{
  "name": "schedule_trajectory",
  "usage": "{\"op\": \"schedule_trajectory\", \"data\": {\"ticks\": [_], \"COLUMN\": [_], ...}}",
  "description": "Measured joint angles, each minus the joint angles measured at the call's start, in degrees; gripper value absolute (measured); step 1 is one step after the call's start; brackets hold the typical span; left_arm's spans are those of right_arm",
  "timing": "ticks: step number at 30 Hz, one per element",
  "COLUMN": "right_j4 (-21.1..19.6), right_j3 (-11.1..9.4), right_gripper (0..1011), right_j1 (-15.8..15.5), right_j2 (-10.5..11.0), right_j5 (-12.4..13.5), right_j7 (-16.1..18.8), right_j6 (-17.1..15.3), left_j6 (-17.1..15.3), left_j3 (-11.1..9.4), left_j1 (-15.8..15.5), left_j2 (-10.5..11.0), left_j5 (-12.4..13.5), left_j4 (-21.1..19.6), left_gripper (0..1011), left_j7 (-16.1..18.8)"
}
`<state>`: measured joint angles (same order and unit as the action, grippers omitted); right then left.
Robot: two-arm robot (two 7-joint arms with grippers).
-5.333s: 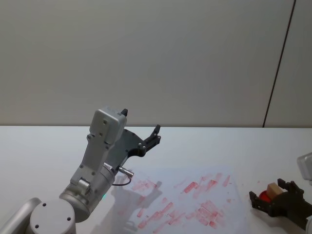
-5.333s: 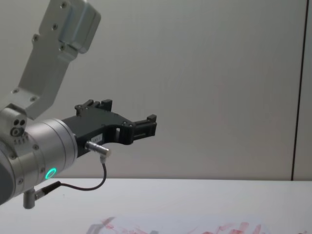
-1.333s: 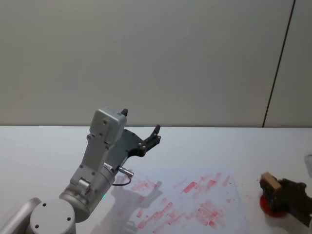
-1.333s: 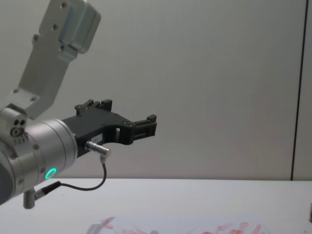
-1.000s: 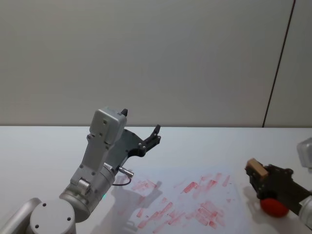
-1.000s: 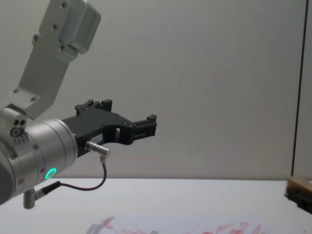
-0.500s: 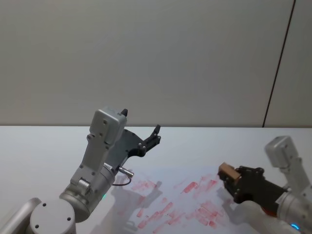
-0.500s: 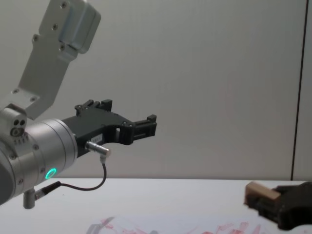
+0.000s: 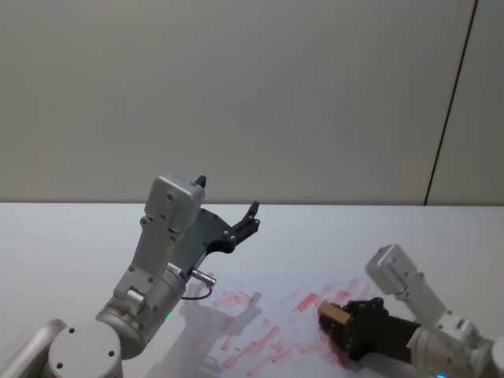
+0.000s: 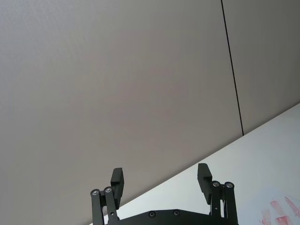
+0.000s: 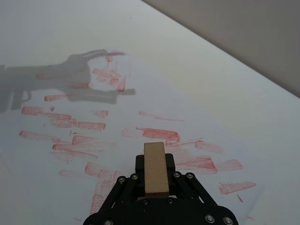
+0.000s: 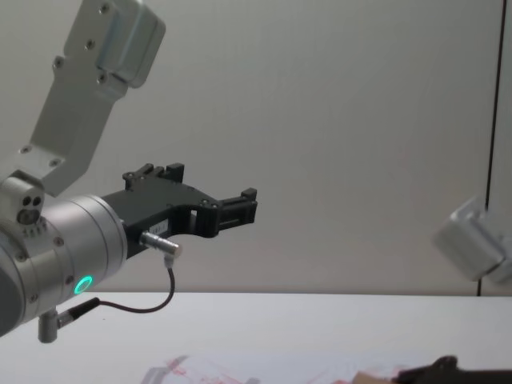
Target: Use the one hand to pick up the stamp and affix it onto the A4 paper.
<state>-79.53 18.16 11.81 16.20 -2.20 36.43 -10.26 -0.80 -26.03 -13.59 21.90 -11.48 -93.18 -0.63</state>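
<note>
My right gripper [image 9: 344,324], a black blocky hand, is shut on the stamp [image 9: 332,313], a light-tan wooden block. It holds the stamp low over the A4 paper [image 9: 276,290], a white sheet smeared with red prints. In the right wrist view the stamp [image 11: 155,180] sticks out between the fingers of the right gripper [image 11: 155,164], above red marks on the paper [image 11: 117,117]. I cannot tell whether the stamp touches the sheet. In the chest view the stamp [image 12: 372,374] shows at the bottom edge. My left gripper [image 9: 228,197] hangs open and empty in the air, left of the paper.
The white table [image 9: 79,236] runs back to a plain grey wall. My left arm's shadow falls on the paper's left part. The right arm's grey link [image 12: 472,240] rises at the right. In the left wrist view the left gripper [image 10: 161,180] points at the wall.
My right gripper has carried the stamp leftward from the red pad at the table's right and down over the paper. The left arm has not moved.
</note>
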Motion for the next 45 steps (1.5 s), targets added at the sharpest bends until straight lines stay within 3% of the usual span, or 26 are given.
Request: {"op": "schedule_trajectory", "data": {"ticks": [9,22,31,41,45], "right_j4": [2.76,4.51,3.82,-1.39,-4.14], "right_j3": [1.4,2.2,1.54,-1.12,-2.49], "right_gripper": [221,221,221,221,221], "right_j1": [1.81,2.74,3.22,3.18,1.97], "right_j2": [-1.53,-2.49,-2.61,-1.28,0.17], "right_j5": [-1.95,-1.85,1.52,8.25,10.85], "right_j7": [0.86,-0.3,-2.76,-6.4,-7.98], "right_j6": [-0.61,-1.01,-0.59,-0.03,-0.57], "left_j6": [0.0,0.0,0.0,0.0,0.0], "left_j3": [0.0,0.0,0.0,0.0,0.0], "left_j1": [0.0,0.0,0.0,0.0,0.0], "left_j2": [0.0,0.0,0.0,0.0,0.0], "left_j5": [0.0,0.0,0.0,0.0,0.0], "left_j4": [0.0,0.0,0.0,0.0,0.0], "left_gripper": [1003,1002,1003,1002,1003], "left_j7": [0.0,0.0,0.0,0.01,0.01]}}
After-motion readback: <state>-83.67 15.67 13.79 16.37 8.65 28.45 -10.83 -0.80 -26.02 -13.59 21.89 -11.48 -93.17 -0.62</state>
